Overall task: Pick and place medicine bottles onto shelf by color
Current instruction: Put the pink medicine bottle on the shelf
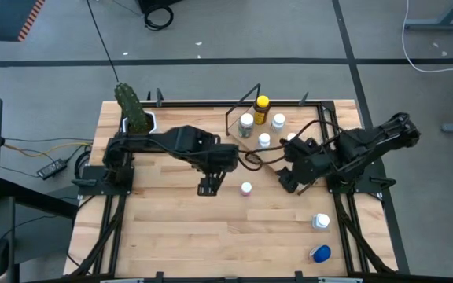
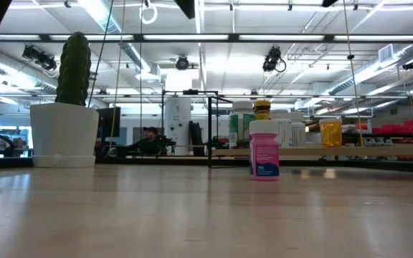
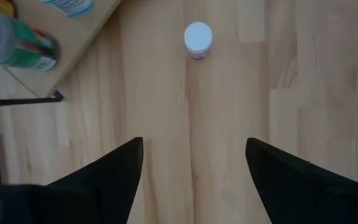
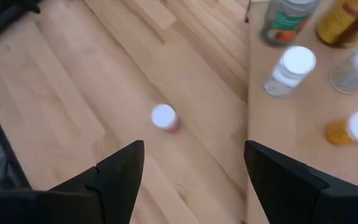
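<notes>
A small pink bottle with a white cap point(image 1: 246, 189) stands upright on the tabletop between my two grippers; it also shows in the low view point(image 2: 264, 156), the left wrist view point(image 3: 197, 39) and the right wrist view point(image 4: 164, 117). My left gripper point(image 1: 208, 187) is open and empty to its left point(image 3: 194, 146). My right gripper point(image 1: 289, 182) is open and empty to its right point(image 4: 194, 149). The shelf point(image 1: 283, 149) at the far middle bears several bottles, among them a yellow-capped one point(image 1: 261, 108) and an orange one point(image 4: 353, 129).
A white-capped bottle and a blue-capped one point(image 1: 321, 222) point(image 1: 320, 253) stand near the table's near right corner. A white pot with a green cactus point(image 1: 136, 116) stands at the far left. The shelf's black frame point(image 1: 238, 114) rises at its far left corner.
</notes>
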{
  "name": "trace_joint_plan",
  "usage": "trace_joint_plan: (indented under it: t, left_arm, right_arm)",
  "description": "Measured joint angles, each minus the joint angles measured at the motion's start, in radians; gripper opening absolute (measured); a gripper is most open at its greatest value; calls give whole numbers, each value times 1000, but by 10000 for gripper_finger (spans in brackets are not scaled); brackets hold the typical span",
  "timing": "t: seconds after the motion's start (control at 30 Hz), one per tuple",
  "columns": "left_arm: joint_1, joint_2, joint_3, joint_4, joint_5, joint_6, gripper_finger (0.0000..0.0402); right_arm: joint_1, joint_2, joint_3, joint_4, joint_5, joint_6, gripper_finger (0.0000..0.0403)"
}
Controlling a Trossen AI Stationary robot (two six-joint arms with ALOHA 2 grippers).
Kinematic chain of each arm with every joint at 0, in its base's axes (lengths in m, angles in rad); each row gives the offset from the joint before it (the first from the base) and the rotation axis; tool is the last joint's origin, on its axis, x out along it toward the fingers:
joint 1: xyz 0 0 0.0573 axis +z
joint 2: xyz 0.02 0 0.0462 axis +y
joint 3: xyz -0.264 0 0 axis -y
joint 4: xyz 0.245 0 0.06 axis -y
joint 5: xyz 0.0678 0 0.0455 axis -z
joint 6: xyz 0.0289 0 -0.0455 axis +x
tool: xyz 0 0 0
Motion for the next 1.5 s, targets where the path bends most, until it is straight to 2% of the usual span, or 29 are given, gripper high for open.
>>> trace_joint_plan:
  t: [0.23,0.4,0.47,0.53,0.73,0.93,1.07,1.17,1.3,1.5]
  left_arm:
    - [2,-59,-1,-6,0,16,288]
    - [-6,-123,-1,-6,1,-9,288]
    - [-15,-153,0,-6,1,-29,288]
    - [-27,-181,0,-4,1,-50,288]
    - [-65,-258,0,-5,-14,-122,288]
    - [-114,-307,0,-5,-67,-149,288]
    - [-128,-345,0,-5,-78,-221,288]
    - [-140,-367,0,-5,-86,-262,288]
    - [-142,-397,-1,-5,-85,-329,288]
    - [-148,-419,0,-5,-105,-402,288]
  right_arm:
    - [2,121,0,-17,12,4,284]
    - [18,180,0,34,-134,41,284]
    - [41,191,0,42,-161,64,284]
    - [61,197,0,47,-140,89,284]
    - [69,217,0,95,51,123,284]
    - [22,309,0,211,67,18,284]
    - [-6,378,0,313,39,-24,284]
    - [-22,423,0,281,16,-17,284]
    - [-67,457,-1,229,-47,90,284]
    - [-156,473,0,263,-134,69,290]
